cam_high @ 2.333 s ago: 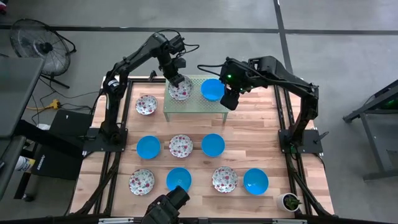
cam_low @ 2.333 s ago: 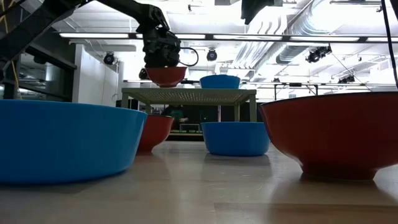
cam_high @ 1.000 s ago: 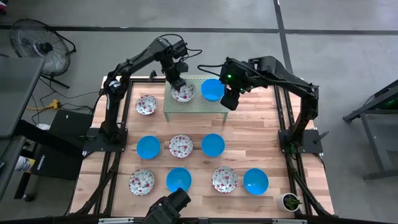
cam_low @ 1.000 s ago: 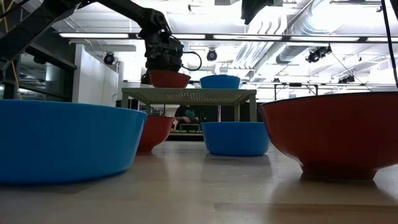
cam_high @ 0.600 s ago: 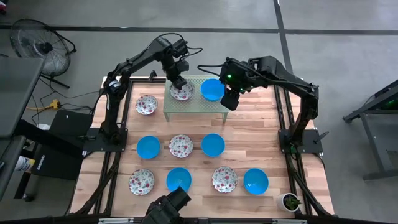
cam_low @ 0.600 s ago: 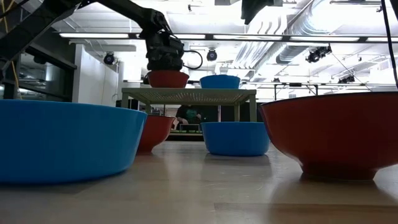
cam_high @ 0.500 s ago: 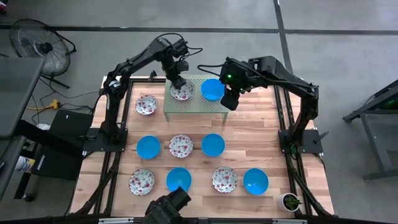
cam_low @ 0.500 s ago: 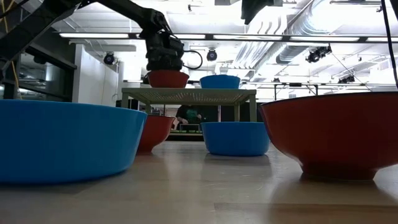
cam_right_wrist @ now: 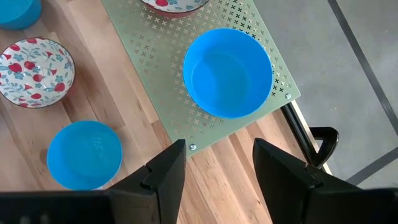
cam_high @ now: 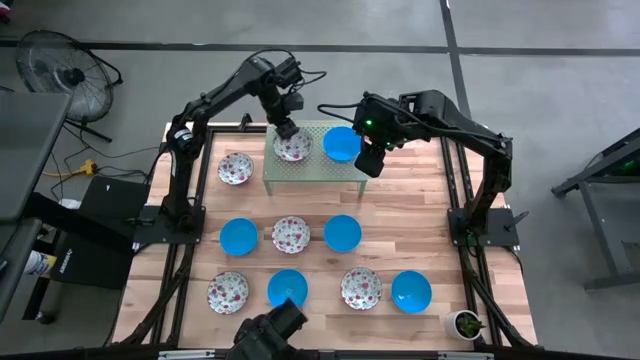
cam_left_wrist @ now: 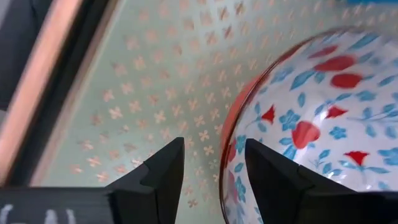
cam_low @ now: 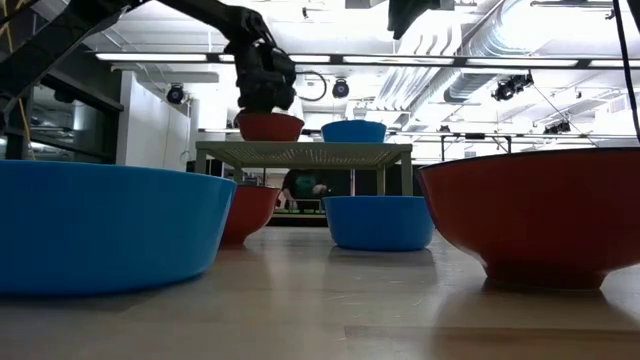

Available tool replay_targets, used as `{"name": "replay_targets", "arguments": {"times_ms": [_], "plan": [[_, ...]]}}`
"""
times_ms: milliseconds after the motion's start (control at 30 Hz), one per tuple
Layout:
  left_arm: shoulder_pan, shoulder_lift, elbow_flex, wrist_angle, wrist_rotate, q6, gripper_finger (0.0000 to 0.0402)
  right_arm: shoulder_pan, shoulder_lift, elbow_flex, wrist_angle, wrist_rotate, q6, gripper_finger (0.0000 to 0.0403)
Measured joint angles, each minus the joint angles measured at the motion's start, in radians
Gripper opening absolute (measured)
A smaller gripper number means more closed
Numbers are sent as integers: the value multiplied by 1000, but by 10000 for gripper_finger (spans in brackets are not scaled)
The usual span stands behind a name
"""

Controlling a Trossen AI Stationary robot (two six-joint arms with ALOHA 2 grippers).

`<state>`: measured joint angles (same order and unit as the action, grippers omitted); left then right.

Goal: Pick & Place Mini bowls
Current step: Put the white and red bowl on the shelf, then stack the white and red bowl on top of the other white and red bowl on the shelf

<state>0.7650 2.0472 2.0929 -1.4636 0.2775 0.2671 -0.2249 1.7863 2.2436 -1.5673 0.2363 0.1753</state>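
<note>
**Left pincer open over a floral bowl on the perforated rack**

The left pincer [cam_high: 288,129] hangs above the far-left rim of a small round white bowl with red and blue floral speckles [cam_high: 293,147]; its two dark fingers [cam_left_wrist: 163,174] stand apart, one outside the rim and one over the bowl's inside, gripping nothing. In the low view this bowl [cam_low: 268,126] sits flat on the rack top with the pincer just above it. The bowl rests on a pale green perforated metal rack [cam_high: 312,170], raised on legs at the far side of the pale wooden bench [cam_high: 400,210]. Beside it on the same rack sits a solid bright blue round bowl [cam_high: 342,144], apart from the floral one. The right pincer [cam_high: 369,162] waits just off the rack's right front corner, fingers spread and empty, looking down on the blue bowl [cam_right_wrist: 227,73]. On the bench proper, another floral bowl [cam_high: 235,168] lies left of the rack. Nearer rows hold a blue bowl [cam_high: 238,236], a floral bowl [cam_high: 291,235] and a blue bowl [cam_high: 342,233], then floral [cam_high: 227,293], blue [cam_high: 288,288], floral [cam_high: 361,288] and blue [cam_high: 411,291].
</note>
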Motion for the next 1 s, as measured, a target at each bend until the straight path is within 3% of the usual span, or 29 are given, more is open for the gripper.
{"name": "replay_targets", "arguments": {"times_ms": [433,667,1000], "plan": [[0,0,154,-112,-52,64,166,0,0,0,-3,0,2,174],[0,-27,156,-108,-70,122,166,-7,-22,0,-4,54,-4,174],[1,-93,155,-108,-115,225,166,-66,-106,0,-4,52,9,174]]}}
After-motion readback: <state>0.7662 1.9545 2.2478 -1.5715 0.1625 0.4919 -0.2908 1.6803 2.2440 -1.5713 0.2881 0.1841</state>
